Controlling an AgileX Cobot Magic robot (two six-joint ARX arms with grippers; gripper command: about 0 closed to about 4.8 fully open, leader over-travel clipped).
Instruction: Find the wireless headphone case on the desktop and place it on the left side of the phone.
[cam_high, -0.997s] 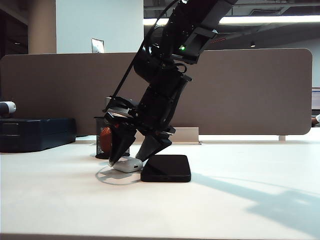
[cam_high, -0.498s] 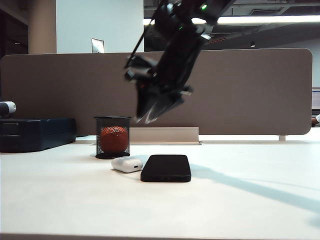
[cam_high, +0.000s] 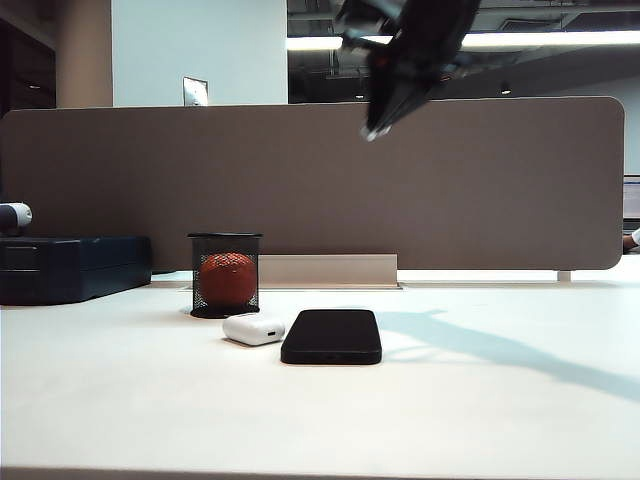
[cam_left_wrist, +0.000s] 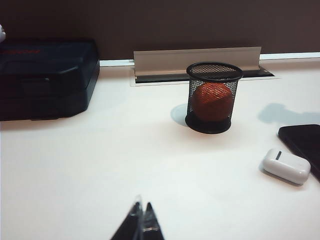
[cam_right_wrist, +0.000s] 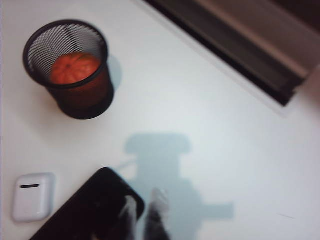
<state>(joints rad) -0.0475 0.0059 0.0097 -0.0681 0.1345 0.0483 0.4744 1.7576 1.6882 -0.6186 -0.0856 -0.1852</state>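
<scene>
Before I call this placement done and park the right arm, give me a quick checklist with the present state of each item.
1. Wireless headphone case lies on the desktop: ok.
2. Case is on the left side of the phone: ok.
3. Case clear of the mesh cup holding the orange ball: ok.
4. Right tool high above the desk, holding nothing: ok.
5. Right tool shut: ok.
6. Left tool shut, away from the case: ok.
</scene>
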